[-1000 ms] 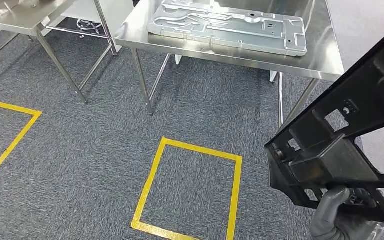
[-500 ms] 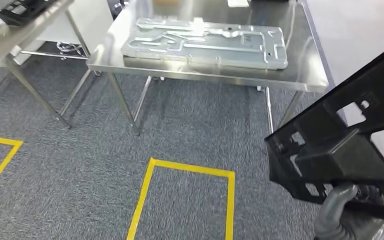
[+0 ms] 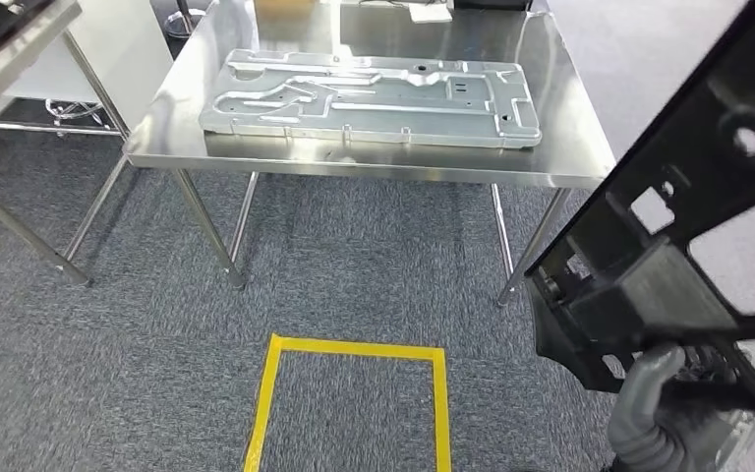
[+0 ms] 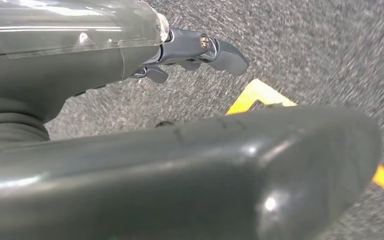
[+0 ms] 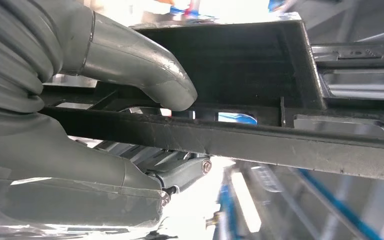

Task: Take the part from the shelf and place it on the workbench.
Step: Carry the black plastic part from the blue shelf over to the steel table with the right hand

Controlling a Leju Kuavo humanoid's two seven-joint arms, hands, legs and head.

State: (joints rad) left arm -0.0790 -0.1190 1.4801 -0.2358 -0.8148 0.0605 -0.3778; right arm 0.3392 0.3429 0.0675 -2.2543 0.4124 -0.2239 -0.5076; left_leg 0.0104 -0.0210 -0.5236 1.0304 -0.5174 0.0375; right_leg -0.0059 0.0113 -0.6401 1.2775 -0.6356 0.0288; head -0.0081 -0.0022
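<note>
A large black plastic frame part [image 3: 678,226] fills the right side of the head view, tilted up and away. My right hand [image 3: 664,413] grips it from below; in the right wrist view the thumb [image 5: 140,65] presses onto a bar of the part [image 5: 280,142] and the fingers wrap under it. The steel workbench [image 3: 374,165] stands ahead, across the carpet. My left hand [image 4: 180,160] hangs over the carpet with its fingers [image 4: 220,50] stretched out and nothing in it.
A big silver stamped metal panel [image 3: 374,93] lies flat along the workbench top, with small items [image 3: 431,12] behind it. A second steel table [image 3: 0,49] stands at the far left. A yellow tape rectangle [image 3: 354,349] marks the floor before the bench.
The whole view has shifted: the workbench now sits nearer and more central, and the yellow rectangle lower. My right hand still holds the black part, now tilted higher.
</note>
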